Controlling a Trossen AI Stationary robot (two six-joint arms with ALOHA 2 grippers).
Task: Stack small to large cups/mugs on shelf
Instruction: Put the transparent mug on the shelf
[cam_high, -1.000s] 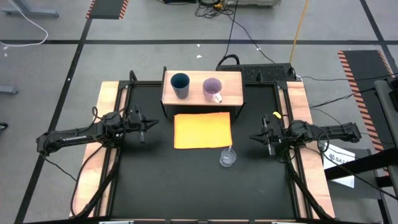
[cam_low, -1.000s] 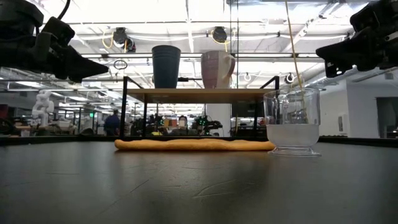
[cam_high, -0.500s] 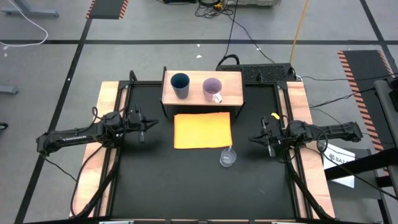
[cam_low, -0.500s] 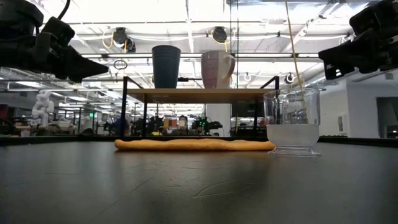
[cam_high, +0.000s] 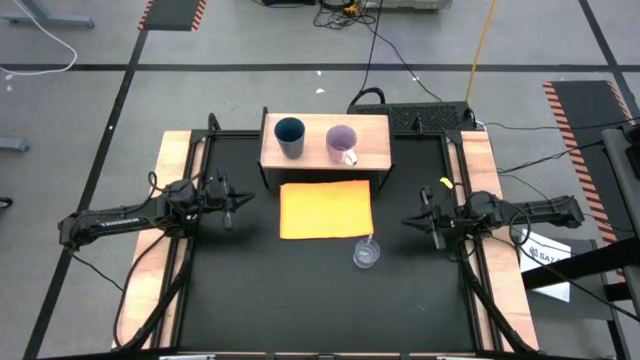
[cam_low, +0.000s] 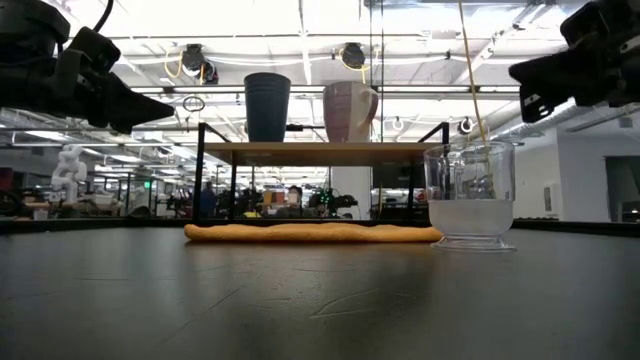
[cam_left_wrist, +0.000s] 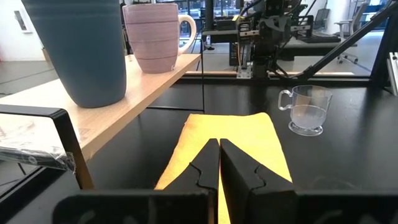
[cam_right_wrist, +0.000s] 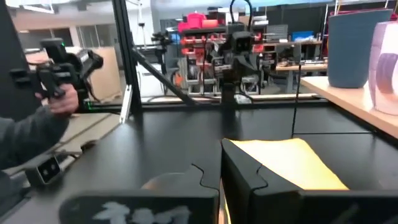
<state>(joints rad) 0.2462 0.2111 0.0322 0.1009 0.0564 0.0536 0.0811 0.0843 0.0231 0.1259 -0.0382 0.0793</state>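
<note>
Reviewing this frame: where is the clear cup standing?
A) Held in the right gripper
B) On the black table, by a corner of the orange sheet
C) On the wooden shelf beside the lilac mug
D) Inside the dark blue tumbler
B: the clear cup stands on the black table at the orange sheet's corner; the shelf holds only the dark blue tumbler and lilac mug.

Shelf (cam_high: 325, 156) at table's (cam_high: 250, 300) rear edge: tumbler (cam_high: 289, 136) left, mug (cam_high: 342, 144) right; sheet (cam_high: 325, 209) before shelf; see-through cup (cam_high: 366, 254) at sheet's front-right corner
</note>
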